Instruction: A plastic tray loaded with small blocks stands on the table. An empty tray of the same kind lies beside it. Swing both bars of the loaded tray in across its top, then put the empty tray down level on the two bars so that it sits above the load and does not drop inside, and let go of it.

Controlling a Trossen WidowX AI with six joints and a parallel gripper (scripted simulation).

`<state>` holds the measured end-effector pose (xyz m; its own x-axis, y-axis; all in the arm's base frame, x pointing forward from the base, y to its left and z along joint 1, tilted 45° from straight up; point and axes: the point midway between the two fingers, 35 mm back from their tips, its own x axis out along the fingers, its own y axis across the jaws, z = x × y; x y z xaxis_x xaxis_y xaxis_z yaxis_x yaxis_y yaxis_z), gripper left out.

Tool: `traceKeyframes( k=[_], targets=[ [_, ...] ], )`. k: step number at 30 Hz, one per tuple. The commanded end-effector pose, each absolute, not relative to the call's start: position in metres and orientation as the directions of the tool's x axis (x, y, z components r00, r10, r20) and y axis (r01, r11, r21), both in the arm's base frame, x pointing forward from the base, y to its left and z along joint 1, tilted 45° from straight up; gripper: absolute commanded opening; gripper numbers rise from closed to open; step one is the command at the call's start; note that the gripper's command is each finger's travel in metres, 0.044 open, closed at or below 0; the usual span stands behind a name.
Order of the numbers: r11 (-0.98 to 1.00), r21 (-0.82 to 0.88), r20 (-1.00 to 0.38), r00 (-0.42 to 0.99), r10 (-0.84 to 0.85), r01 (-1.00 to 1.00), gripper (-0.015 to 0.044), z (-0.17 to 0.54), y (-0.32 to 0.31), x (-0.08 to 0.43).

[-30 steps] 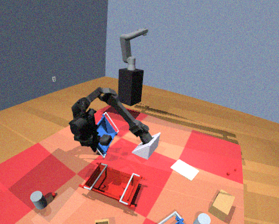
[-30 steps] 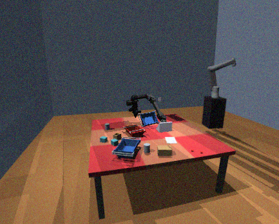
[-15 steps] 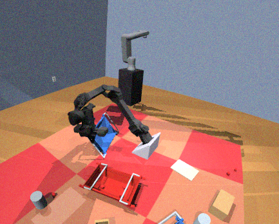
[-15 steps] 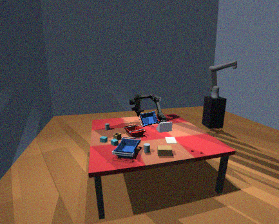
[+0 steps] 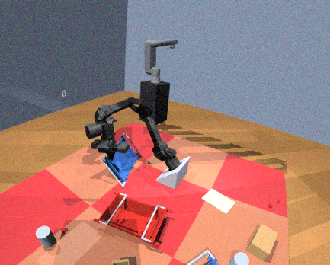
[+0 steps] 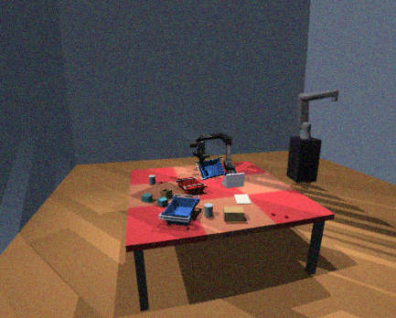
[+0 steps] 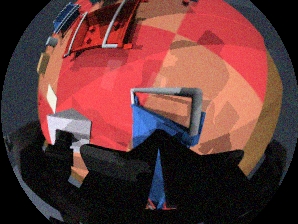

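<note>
The red tray [image 5: 140, 209] [image 6: 191, 186] [image 7: 92, 46] stands on the table with small red pieces inside. Its two wire bars, one [image 5: 113, 209] near the left end and one [image 5: 154, 224] near the right, lie across its top. A blue tray [image 5: 123, 161] [image 6: 211, 169] [image 7: 143, 121] stands steeply tilted behind it, with pale wire at its ends; it looks empty. My gripper [image 5: 111, 150] [image 6: 202, 161] [image 7: 159, 132] is shut with nothing seen between the fingers, close above the tilted blue tray. The gripper hides part of that tray, and contact cannot be told.
Another blue tray [image 6: 181, 209] stands near the front. A grey-white wedge [image 5: 174, 178] [image 6: 233, 181] sits by the arm's base. A white card [image 5: 218, 200], a tan block [image 5: 263, 241], two grey cylinders [image 5: 46, 237] [image 6: 208, 210], teal cubes [image 6: 146, 197] and a brown box [image 6: 166, 194] stand around.
</note>
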<state>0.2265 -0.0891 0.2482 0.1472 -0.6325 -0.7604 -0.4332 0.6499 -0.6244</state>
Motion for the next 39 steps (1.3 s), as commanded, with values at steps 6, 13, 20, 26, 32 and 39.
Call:
traceKeyframes(
  k=[6, 13, 20, 26, 32, 39],
  targets=[
    [0.629, -0.644, -0.741, 0.15, -0.655, -0.435, 0.0, 0.259, -0.108, 0.193],
    [0.613, -0.659, -0.724, 0.148, -0.674, -0.436, 0.0, 0.264, -0.12, 0.163],
    [0.595, -0.674, -0.705, 0.142, -0.695, -0.438, 0.0, 0.267, -0.127, 0.135],
    [0.593, -0.676, -0.703, 0.141, -0.697, -0.438, 0.0, 0.269, -0.129, 0.132],
    [0.593, -0.676, -0.703, 0.141, -0.697, -0.437, 0.0, 0.276, -0.135, 0.137],
    [0.593, -0.677, -0.702, 0.142, -0.698, -0.436, 0.0, 0.286, -0.144, 0.143]
  ],
)
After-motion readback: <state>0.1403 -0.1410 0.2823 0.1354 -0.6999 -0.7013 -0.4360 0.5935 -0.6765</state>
